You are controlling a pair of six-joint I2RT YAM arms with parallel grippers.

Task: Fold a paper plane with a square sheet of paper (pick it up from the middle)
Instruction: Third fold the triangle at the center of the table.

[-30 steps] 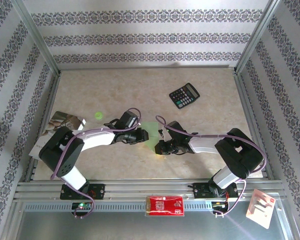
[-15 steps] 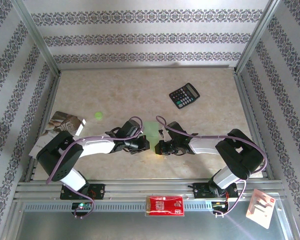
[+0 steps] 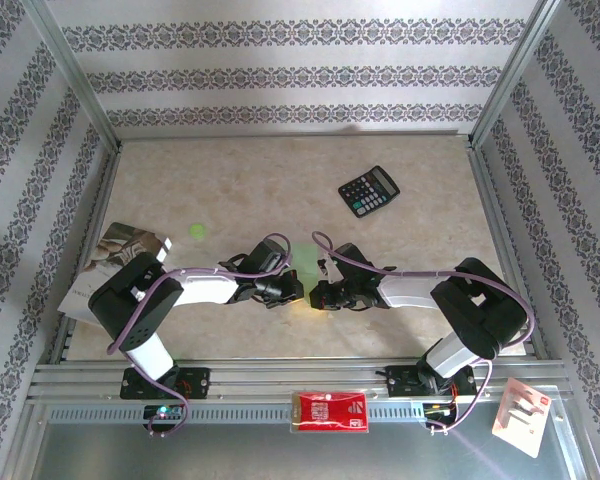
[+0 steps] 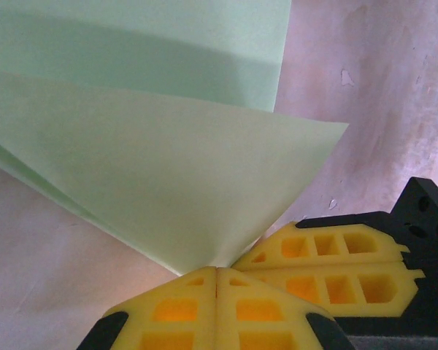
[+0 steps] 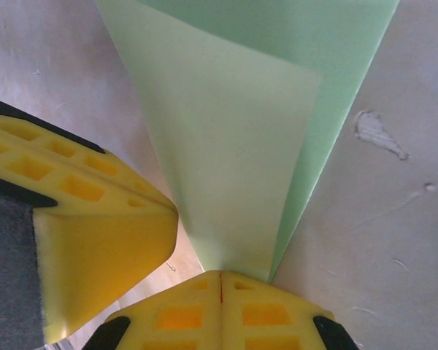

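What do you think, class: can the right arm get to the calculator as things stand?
Probably not yet. The way to the calculator looks free, but the right claw is shut on the paper and would have to let go first.

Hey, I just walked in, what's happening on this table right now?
Two robot arms are working on a light green sheet of paper near the middle of the table. The left end effector and right end effector are side by side, both shut on the nearest part of the paper, which is lifted and curled over itself. It isn't a plane shape yet. A black calculator lies farther back, apart from them.
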